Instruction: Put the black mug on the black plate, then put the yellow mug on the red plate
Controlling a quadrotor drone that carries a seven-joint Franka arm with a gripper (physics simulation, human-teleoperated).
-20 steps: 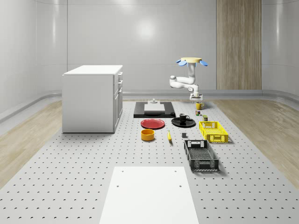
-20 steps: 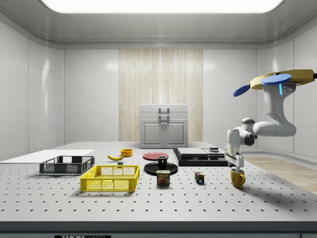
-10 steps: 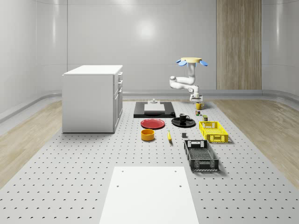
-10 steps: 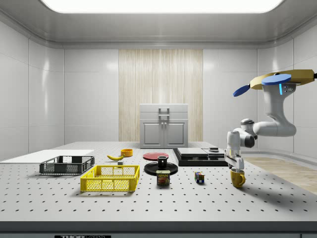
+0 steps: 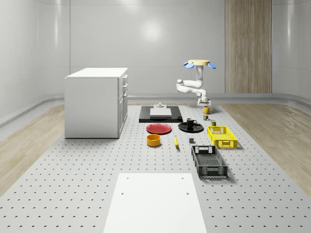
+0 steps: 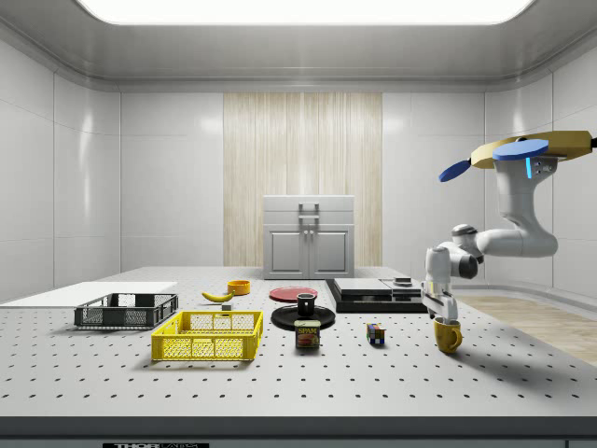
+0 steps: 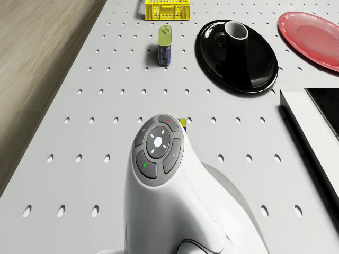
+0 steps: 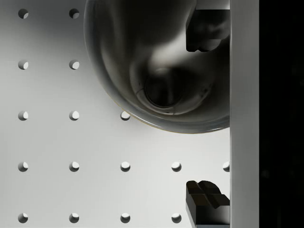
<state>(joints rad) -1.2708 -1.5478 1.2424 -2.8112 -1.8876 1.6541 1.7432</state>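
Note:
The yellow mug (image 6: pixel 448 336) stands upright on the table near the side view's right, also seen as the yellow mug (image 5: pixel 207 110). My gripper (image 6: pixel 442 312) hangs right above it, open. In the wrist view the mug's dark inside (image 8: pixel 161 76) lies below, and its rim passes between the gripper (image 8: pixel 207 116) fingers. One fingertip (image 8: pixel 207 28) is over the mug's opening, the other is outside it. The black mug (image 7: pixel 235 34) stands on the black plate (image 7: pixel 254 74). The red plate (image 5: pixel 159 128) lies bare beside it. The drone (image 6: pixel 532 149) hovers above the table's end.
A can (image 7: pixel 166 45) and a small cube (image 6: pixel 375 333) sit between the yellow mug and the plates. A yellow basket (image 5: pixel 222 137), black basket (image 5: pixel 209 161), orange bowl (image 5: pixel 153 140), banana (image 5: pixel 176 141), black slab (image 5: pixel 160 114) and white cabinet (image 5: pixel 97 102) stand further off.
The arm's wrist has shifted slightly over the yellow mug. The drone, both mugs and the plates have held still.

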